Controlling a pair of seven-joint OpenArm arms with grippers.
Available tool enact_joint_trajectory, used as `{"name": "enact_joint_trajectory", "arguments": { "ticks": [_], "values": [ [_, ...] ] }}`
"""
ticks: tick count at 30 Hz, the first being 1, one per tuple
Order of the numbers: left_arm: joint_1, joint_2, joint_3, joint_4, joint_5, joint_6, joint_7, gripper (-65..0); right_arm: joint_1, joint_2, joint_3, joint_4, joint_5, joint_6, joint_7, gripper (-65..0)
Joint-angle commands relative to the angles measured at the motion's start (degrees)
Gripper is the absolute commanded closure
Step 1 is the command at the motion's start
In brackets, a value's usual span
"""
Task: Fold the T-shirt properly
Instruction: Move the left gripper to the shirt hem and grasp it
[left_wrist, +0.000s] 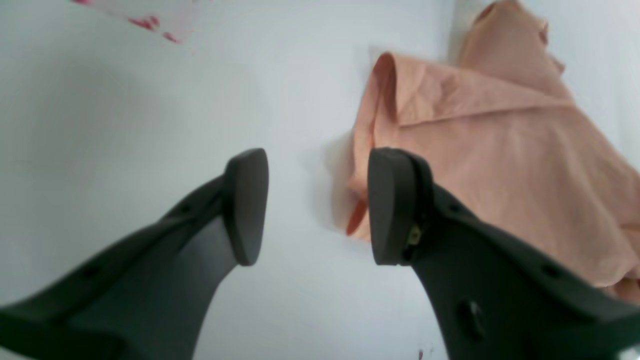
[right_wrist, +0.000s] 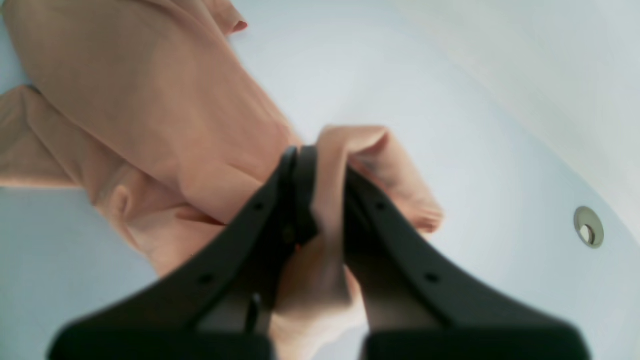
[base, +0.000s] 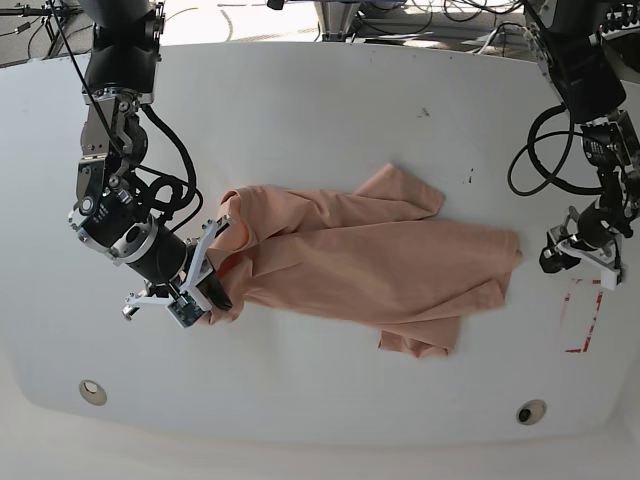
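Lying across the middle of the white counter (base: 330, 130), the T-shirt (base: 370, 265) is a salmon-pink spread, partly folded over itself, with one sleeve poking up toward the far side and a doubled corner hanging toward the near edge. The right hand (right_wrist: 320, 170) is clamped on a bunched fold of the T-shirt at the end of the garment on the left of the base view; in the right wrist view the cloth is squeezed between the two dark fingers (right_wrist: 380, 215) and spills out beyond their tips, while the rest of the fabric trails away toward the upper left. The left hand (left_wrist: 317, 205) has its fingers spread apart with nothing between them; only bare counter shows in the gap. In the left wrist view it sits just beside the shirt's folded edge, one finger overlapping the fabric in the picture, though whether it touches the cloth cannot be told. From the base view this hand sits off the shirt's other end, near a red-outlined marking (base: 583, 318) on the counter.
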Motion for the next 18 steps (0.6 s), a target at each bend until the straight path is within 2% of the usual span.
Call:
{"name": "enact_joint_trajectory", "arguments": {
  "ticks": [1, 7, 11, 18],
  "values": [
    [-2.3, -1.7, 1.9, -2.6, -0.1, -0.6, -3.5, -30.6, 1.2, 0.5, 0.5, 1.0, 0.8, -0.2, 1.7, -0.2],
    [-5.2, -1.7, 6.3, -8.5, -0.7, -2.3, -4.6, -31.9, 1.2, 0.5, 0.5, 1.0, 0.9, -0.2, 1.7, -0.2],
    [-6.9, -1.5, 7.2, -12.8, -0.7, -2.1, -4.9, -35.7, 1.2, 0.5, 0.5, 1.1, 0.9, -0.2, 1.7, -0.2],
    [-10.0, -1.4, 8.0, -19.6, -0.7, -2.2, -6.9, -36.0, 1.2, 0.5, 0.5, 1.0, 0.9, -0.2, 1.7, -0.2]
  ]
}}
